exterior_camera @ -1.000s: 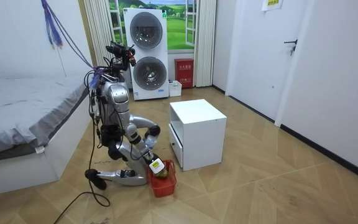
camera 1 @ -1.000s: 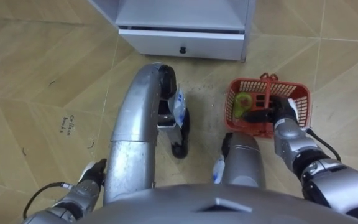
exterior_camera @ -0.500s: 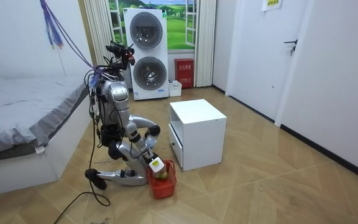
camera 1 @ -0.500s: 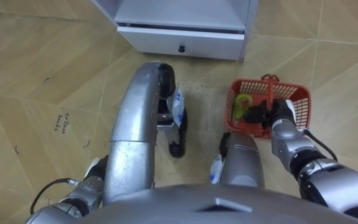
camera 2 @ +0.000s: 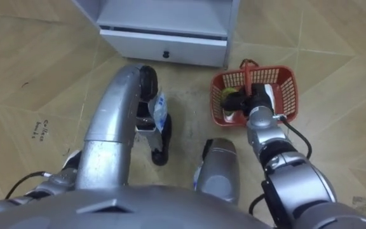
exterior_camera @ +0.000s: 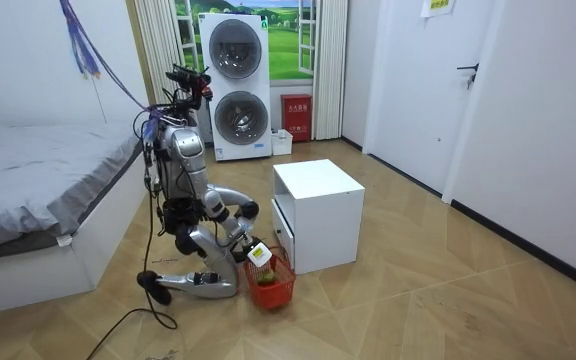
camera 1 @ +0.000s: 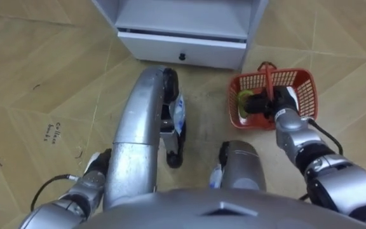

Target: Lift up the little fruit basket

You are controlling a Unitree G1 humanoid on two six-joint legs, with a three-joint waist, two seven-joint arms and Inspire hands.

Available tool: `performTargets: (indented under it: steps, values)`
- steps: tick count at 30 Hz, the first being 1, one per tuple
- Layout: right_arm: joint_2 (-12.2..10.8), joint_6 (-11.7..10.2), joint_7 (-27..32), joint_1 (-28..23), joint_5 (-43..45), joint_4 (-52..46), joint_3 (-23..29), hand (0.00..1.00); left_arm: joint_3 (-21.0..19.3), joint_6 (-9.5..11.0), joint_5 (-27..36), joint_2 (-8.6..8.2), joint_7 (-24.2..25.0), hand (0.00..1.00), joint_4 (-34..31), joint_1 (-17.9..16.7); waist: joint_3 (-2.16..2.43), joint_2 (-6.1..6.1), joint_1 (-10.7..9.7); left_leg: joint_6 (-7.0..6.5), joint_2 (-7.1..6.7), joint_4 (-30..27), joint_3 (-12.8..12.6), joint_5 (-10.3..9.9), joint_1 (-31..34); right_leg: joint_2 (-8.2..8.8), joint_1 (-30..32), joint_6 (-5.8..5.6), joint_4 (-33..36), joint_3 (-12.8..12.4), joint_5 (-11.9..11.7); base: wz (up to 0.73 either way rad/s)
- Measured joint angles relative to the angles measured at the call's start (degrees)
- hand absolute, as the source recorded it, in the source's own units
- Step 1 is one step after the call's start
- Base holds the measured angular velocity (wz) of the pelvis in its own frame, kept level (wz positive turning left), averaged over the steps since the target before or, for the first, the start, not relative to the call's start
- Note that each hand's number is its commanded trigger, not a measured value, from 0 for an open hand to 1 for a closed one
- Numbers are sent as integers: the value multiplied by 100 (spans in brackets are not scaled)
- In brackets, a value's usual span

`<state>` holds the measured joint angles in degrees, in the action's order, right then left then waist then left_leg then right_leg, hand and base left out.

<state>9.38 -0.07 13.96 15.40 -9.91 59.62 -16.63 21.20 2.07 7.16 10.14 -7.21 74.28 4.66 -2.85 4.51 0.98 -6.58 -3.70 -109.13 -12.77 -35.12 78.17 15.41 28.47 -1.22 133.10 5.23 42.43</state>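
My right hand (camera 1: 279, 108) is closed round the handle (camera 1: 269, 75) of the fruit basket (camera 1: 305, 95), at 1 o'clock beside the cabinet (camera 1: 183, 44). Recommended: raise vertically, level, so no fruit (camera 1: 244, 102) spills. Left hand (camera 1: 96, 170) at 8 o'clock.

Red mesh fruit basket (camera 1: 305, 95); green fruit (camera 1: 244, 102) inside; tilted; handle in right hand (camera 1: 279, 107); beside white cabinet (camera 1: 183, 49).

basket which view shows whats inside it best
The left eye view: it looks down into the basket, showing green fruit and the right hand gripping the handle. The right eye view matches; the room view shows its side, far off.
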Motion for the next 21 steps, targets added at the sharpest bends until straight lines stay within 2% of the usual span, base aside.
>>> performTargets:
  steps: [3, 5, 8, 11, 12, 13, 14, 15, 16, 17, 18, 19, 20, 21]
  values:
    - [8, 11, -113, -33, 218, -386, -27, 100, -91, 12, -43, 65, -3, 0, -47, 73, 19, 24, -89, -114, 13, 0, 1, -72, -91, -52, -111, 58, -155, -3, 38, -1]
    - [13, 12, -181, -54, 383, -520, -42, 100, -112, 20, -42, 102, -3, 0, -44, 102, 26, 32, -122, -157, 38, 69, 4, -116, -179, -74, -114, 46, -330, -12, 58, -10]
    - [88, 16, -350, -89, 524, -667, -257, 100, -282, 29, -14, 213, -2, 0, -28, 202, 38, 35, -86, -159, 176, 402, 58, -113, -330, -169, 7, 41, -833, -50, 59, -31]
    - [171, 35, -544, -112, 618, -865, -516, 100, -410, 32, -9, 318, -3, 0, -8, 207, 50, 19, 15, -83, 412, 1057, 140, -25, -670, -305, 76, 26, -1794, -61, 53, -55]
    - [199, 37, -595, -111, 744, -951, -593, 100, -559, 14, -5, 328, -4, 0, -29, 163, 54, 23, 67, -64, 494, 1409, 182, 76, -841, -363, 63, -9, -2294, -50, 37, -55]
    - [233, 38, -645, -109, 839, -1110, -665, 100, -641, -9, 2, 341, -6, 0, -14, 138, 70, 46, 103, -36, 507, 1868, 221, 236, -1009, -360, 52, -81, -2871, -30, 19, -54]
    - [247, 38, -668, -110, 850, -1208, -704, 100, -671, -14, 4, 343, -6, 0, 4, 130, 80, 60, 100, -14, 505, 2111, 234, 330, -1103, -357, 33, -111, -3168, -20, 26, -55]
    - [277, 23, -678, -131, 840, -1450, -763, 100, -764, -40, 8, 347, -6, 0, -6, 101, 104, 98, 75, 69, 473, 2619, 280, 517, -1291, -338, 3, -224, -3739, -12, 97, -65]
    - [324, -27, -718, -138, 861, -1628, -873, 100, -918, -53, -3, 335, -7, 0, -18, 18, 104, 97, 53, 228, 389, 3087, 472, 701, -1477, -307, -14, -192, -4282, -62, 186, -81]
    - [335, -39, -743, -104, 908, -1687, -936, 100, -1015, -54, -7, 327, -10, 0, -20, -42, 101, 93, 54, 288, 359, 3263, 576, 810, -1571, -282, -25, -147, -4558, -84, 226, -102]
    - [334, -53, -770, -105, 1072, -1898, -972, 100, -1188, -62, -11, 341, -15, 0, -12, -184, 99, 107, 87, 364, 288, 3481, 777, 1098, -1731, -293, -274, -259, -5204, 1, 236, -104]
    - [317, -55, -758, -251, 1209, -2034, -946, 100, -1196, -63, -45, 408, -20, 0, 9, -309, 1, 137, 169, 194, 365, 3384, 731, 1388, -1736, -595, -717, -243, -5880, -10, 262, -68]
    - [317, -55, -723, -397, 1205, -2092, -894, 100, -1188, -85, -68, 425, -10, 0, -2, -316, 12, 163, 172, 170, 287, 3603, 531, 1383, -1777, -649, -876, -215, -6086, -17, 210, 29]
    - [483, -53, -693, -664, 1174, -2149, -792, 100, -1163, -132, -102, 415, -2, 0, -188, -342, 70, 126, 162, -72, 37, 4435, -197, 1712, -1947, -712, -1095, -201, -6399, 150, 80, 117]
